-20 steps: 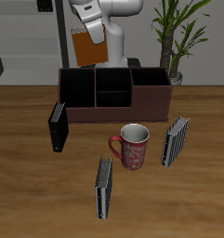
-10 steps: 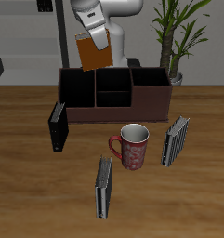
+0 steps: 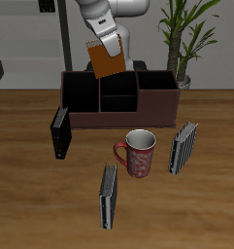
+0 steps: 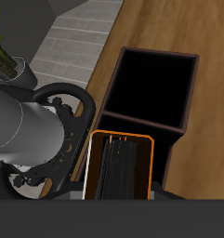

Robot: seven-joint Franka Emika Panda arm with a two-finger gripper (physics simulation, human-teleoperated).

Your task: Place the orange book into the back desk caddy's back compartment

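The orange book (image 3: 106, 61) hangs tilted in the air, held by my gripper (image 3: 102, 42), which is shut on its upper edge. It is above the back part of the dark maroon desk caddy (image 3: 157, 105), over the middle cells. In the wrist view the book (image 4: 120, 167) shows edge-on with its orange rim, and a dark open cell of the caddy (image 4: 152, 88) lies beyond it. One of my fingers is visible in front of the book's upper part.
A black book (image 3: 59, 132) leans by the caddy's end. A red patterned mug (image 3: 138, 153) stands in front of the caddy. Two grey-and-black striped books (image 3: 183, 147) (image 3: 109, 195) stand nearer the front edge. A potted plant (image 3: 183, 39) stands behind the caddy.
The gripper has carried the orange book sideways toward the plant and tilted it more; it now hangs over the caddy's middle cells.
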